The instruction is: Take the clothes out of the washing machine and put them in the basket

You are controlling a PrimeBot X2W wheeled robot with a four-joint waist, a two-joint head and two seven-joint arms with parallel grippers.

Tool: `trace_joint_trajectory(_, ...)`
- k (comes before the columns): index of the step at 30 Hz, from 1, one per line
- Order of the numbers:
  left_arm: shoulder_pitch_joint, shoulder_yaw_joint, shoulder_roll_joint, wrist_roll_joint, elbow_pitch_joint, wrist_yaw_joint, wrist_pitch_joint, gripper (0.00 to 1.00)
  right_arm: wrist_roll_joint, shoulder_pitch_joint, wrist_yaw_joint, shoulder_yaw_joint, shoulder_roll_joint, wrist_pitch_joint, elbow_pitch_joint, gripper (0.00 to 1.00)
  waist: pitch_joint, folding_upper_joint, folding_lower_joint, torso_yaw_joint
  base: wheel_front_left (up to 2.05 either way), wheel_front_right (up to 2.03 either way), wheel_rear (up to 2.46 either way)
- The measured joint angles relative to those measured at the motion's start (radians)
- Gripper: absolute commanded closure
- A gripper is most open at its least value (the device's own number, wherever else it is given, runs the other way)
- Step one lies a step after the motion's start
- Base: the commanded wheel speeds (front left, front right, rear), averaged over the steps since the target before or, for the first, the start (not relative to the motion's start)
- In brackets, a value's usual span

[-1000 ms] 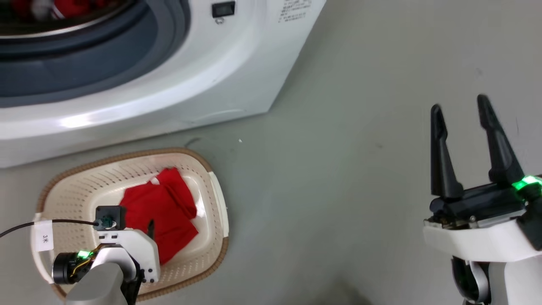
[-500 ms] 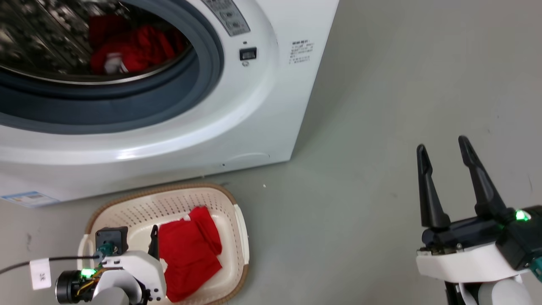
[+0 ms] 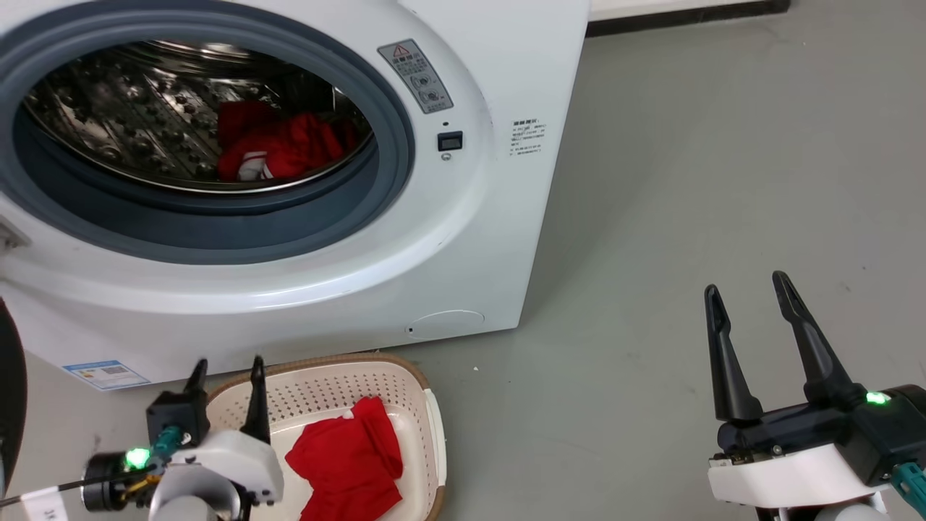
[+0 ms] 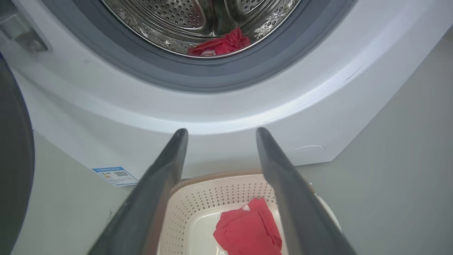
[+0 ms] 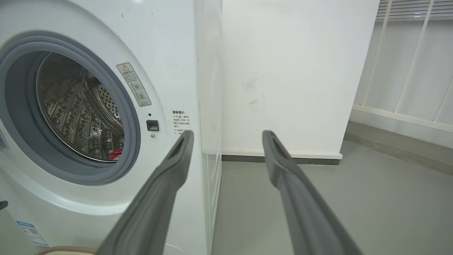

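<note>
The white washing machine (image 3: 463, 239) stands open, its grey seal ringing the steel drum. Red clothes (image 3: 278, 148) with a bit of white trim lie at the drum's bottom right, and they show as red clothes (image 4: 221, 45) in the left wrist view. A red garment (image 3: 351, 463) lies in the cream basket (image 3: 318, 383) on the floor before the machine; the basket (image 4: 212, 194) shows between my left fingers. My left gripper (image 3: 226, 367) is open and empty above the basket's left end. My right gripper (image 3: 746, 284) is open and empty over bare floor, right of the machine.
The dark door edge (image 3: 11, 391) sits at the far left. Grey floor (image 3: 687, 181) spreads right of the machine, up to a white wall (image 5: 293, 71) with a dark baseboard. A white railing (image 5: 407, 63) stands at the far right.
The head camera has tilted up, bringing the drum and its clothes into view. My left gripper has risen from inside the basket to above its left end, leaving the red garment in it.
</note>
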Motion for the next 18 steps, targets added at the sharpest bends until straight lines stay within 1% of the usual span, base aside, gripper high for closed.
trace_joint_trajectory(6, -0.036, 0.064, -0.014, 0.064, -0.086, -0.03, 0.0, 0.0, 0.001, -0.002, 0.0, 0.009, 0.0, 0.0, -0.005, 0.0, 0.012, 0.0, 0.0, 0.003, 0.0, 0.0, 0.0)
trace_joint_trajectory(11, -0.147, 0.096, 0.002, 0.099, -0.084, -0.061, 0.0, 0.0, 0.01, -0.024, 0.0, 0.024, 0.0, 0.0, -0.014, 0.0, 0.042, 0.0, 0.0001, -0.006, 0.0, 0.0, 0.0)
trace_joint_trajectory(13, -0.208, 0.105, 0.013, 0.106, -0.07, -0.079, 0.0, 0.0, 0.012, -0.038, 0.0, 0.029, 0.0, 0.0, -0.022, 0.0, 0.061, 0.0, 0.0001, -0.012, 0.0, 0.0, 0.0)
trace_joint_trajectory(14, -0.299, 0.106, 0.038, 0.121, -0.019, -0.101, 0.0, 0.0, 0.021, -0.07, 0.0, 0.035, 0.0, 0.0, -0.032, 0.0, 0.094, 0.0, 0.0003, -0.024, 0.0, 0.0, 0.0)
trace_joint_trajectory(18, -0.445, 0.097, 0.077, 0.13, 0.088, -0.136, 0.012, 0.0, 0.031, -0.11, 0.0, 0.043, 0.0, 0.0, -0.047, 0.0, 0.146, 0.0, 0.0003, -0.045, 0.0, 0.0, 0.0)
